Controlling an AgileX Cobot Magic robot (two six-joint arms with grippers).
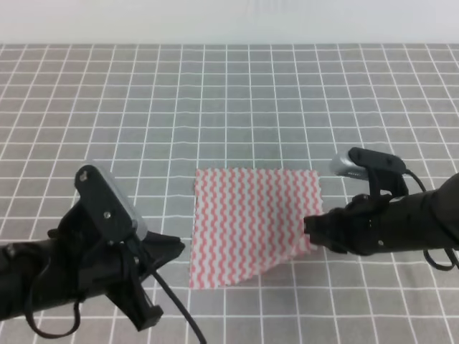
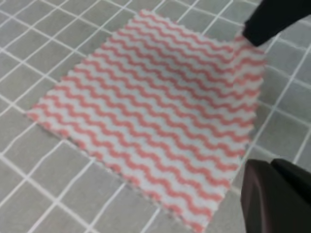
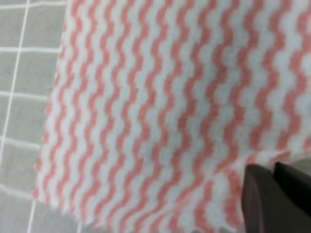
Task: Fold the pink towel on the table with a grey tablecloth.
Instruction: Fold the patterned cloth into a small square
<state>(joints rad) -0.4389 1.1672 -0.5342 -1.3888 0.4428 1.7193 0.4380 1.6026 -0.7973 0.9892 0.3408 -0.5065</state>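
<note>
- The left gripper (image 1: pixel 168 251) sat nearest the camera, its dark tip pointing toward the lower left corner of the pink towel (image 1: pixel 254 223) and stopping just short of it; how far its jaws stood apart could not be told from any view.
- In the left wrist view only a dark part of that gripper showed at the lower right, just beside the towel's (image 2: pixel 150 116) near edge.
- The right gripper (image 1: pixel 313 228) was at the towel's right edge, near its lower right corner, where the cloth was lifted off the surface and drawn inward; it appeared closed on that edge.
- The right wrist view showed the striped cloth (image 3: pixel 160 111) filling the frame, with a dark finger (image 3: pixel 272 199) against it at the lower right.
- The rest of the towel lay flat between the two grippers on the table with a grey tablecloth (image 1: pixel 229 100), which stretched away beyond them.
- No writing or labels could be read.
</note>
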